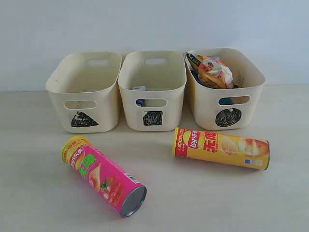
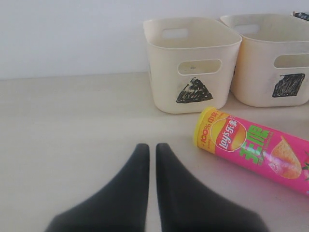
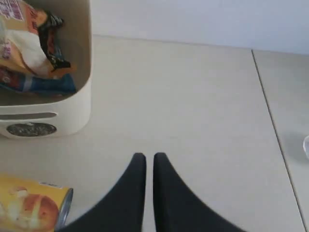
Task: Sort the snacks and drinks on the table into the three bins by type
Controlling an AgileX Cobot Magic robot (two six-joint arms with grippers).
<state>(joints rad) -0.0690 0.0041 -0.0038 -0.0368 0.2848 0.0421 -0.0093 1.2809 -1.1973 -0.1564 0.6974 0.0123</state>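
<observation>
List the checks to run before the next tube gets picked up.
1. Left tool open for a grasp: not ok, shut and empty.
2. Right tool open for a grasp: not ok, shut and empty.
3. Pink tube free on the table: ok, lying alone.
4. Yellow tube free: ok, lying alone.
5. Triangle bin has room: ok, nothing visible inside.
6. Square bin contents complete: cannot tell, only a glimpse of a carton.
</observation>
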